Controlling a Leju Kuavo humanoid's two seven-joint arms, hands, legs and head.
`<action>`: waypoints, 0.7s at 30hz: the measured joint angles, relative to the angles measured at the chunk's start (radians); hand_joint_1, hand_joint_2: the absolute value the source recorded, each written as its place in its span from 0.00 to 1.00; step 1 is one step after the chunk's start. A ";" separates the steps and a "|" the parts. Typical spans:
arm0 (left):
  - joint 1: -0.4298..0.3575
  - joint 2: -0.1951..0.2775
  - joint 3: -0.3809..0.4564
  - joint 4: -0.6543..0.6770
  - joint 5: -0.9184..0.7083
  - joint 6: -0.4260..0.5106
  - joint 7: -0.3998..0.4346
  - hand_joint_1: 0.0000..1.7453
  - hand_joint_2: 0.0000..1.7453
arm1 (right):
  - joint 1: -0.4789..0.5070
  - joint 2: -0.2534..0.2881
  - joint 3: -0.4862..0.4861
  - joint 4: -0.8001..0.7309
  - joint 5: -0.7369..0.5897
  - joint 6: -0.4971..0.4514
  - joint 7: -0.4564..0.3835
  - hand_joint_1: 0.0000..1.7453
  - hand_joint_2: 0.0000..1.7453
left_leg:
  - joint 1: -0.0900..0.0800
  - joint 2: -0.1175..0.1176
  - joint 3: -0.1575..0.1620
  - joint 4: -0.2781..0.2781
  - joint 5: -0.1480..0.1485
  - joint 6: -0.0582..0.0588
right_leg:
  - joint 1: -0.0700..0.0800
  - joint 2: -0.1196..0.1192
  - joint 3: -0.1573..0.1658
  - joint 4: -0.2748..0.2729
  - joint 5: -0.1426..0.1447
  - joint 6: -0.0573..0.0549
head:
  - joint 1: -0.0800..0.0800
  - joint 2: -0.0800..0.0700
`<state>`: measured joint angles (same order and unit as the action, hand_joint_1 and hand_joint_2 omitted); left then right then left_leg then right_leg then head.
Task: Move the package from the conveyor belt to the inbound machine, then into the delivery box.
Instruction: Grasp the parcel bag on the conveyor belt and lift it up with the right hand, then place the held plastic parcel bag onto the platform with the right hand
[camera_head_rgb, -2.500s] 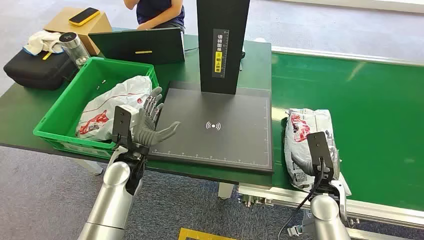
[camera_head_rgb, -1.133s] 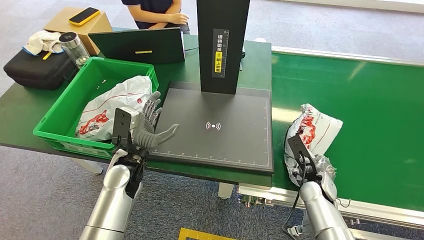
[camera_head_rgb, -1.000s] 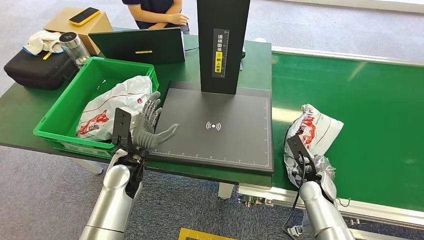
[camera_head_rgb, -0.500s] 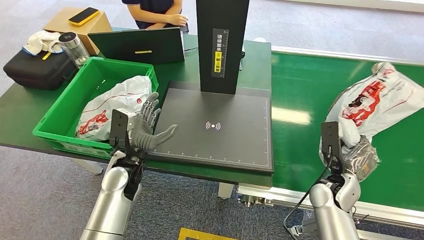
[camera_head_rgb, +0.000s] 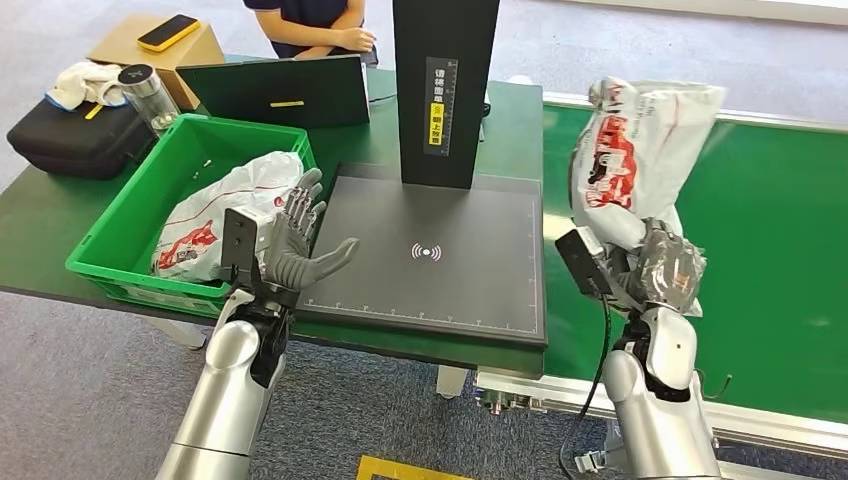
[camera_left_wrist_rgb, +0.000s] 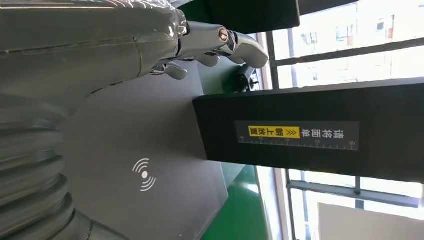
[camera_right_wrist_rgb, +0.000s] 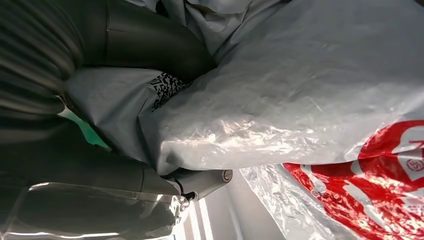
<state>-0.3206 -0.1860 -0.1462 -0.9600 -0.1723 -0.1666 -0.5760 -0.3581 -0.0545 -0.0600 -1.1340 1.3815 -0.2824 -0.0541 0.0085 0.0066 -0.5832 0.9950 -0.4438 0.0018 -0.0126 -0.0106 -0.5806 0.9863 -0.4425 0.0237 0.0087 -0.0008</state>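
A crumpled white package (camera_head_rgb: 633, 150) with red print stands upright above the green conveyor belt (camera_head_rgb: 770, 230).

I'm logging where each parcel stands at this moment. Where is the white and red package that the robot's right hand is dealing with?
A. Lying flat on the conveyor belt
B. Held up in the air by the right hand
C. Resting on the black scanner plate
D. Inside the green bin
B: the right hand grips the package by its lower end, and it hangs raised above the green conveyor belt.
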 joint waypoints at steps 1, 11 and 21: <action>-0.002 0.001 0.000 0.004 0.000 -0.001 -0.003 0.00 1.00 | -0.009 -0.009 0.020 0.008 0.013 0.012 -0.004 1.00 1.00 | 0.000 0.000 0.000 0.000 0.000 0.000 | 0.000 0.000 0.000 0.000 0.000 0.000 | 0.000 0.000; -0.022 0.011 0.004 0.053 0.010 -0.002 -0.043 0.00 1.00 | -0.171 -0.133 0.301 0.162 0.045 0.057 -0.094 1.00 1.00 | 0.000 0.000 -0.001 0.000 0.000 0.000 | 0.000 -0.001 0.000 0.000 0.000 0.000 | 0.000 0.000; -0.038 0.018 0.004 0.103 0.029 -0.006 -0.075 0.00 1.00 | -0.333 -0.239 0.599 0.319 0.014 0.032 -0.274 1.00 1.00 | 0.000 0.000 -0.001 0.000 0.000 0.000 | 0.000 -0.001 0.000 0.000 0.000 0.000 | 0.000 0.000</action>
<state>-0.3583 -0.1678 -0.1423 -0.8569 -0.1429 -0.1722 -0.6511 -0.6910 -0.2936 0.5388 -0.8152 1.3951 -0.2503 -0.3285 0.0084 0.0061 -0.5840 0.9954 -0.4437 0.0019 -0.0127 -0.0112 -0.5809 0.9864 -0.4424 0.0239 0.0088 -0.0007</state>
